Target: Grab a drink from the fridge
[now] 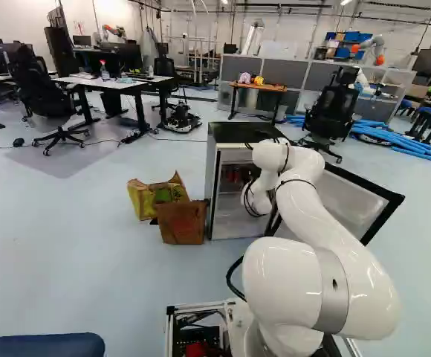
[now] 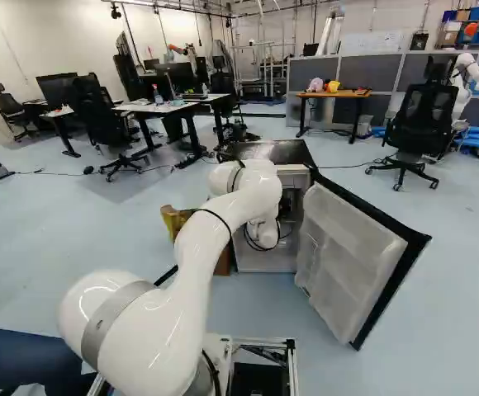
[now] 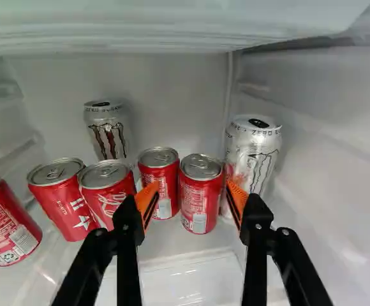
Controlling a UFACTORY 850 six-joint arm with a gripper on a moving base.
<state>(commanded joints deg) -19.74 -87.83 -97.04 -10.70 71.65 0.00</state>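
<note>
While a yellow bag and a brown bag stand beside the fridge, the arm reaches inside, left of the open door. Within, three red cans stand outside one finger, a silver can behind; two more red cans face the gap of the gripper, fingers spread; another silver can stands behind the other finger.

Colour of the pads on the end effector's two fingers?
Orange pads, on black fingers; clearest in the wrist view.
</note>
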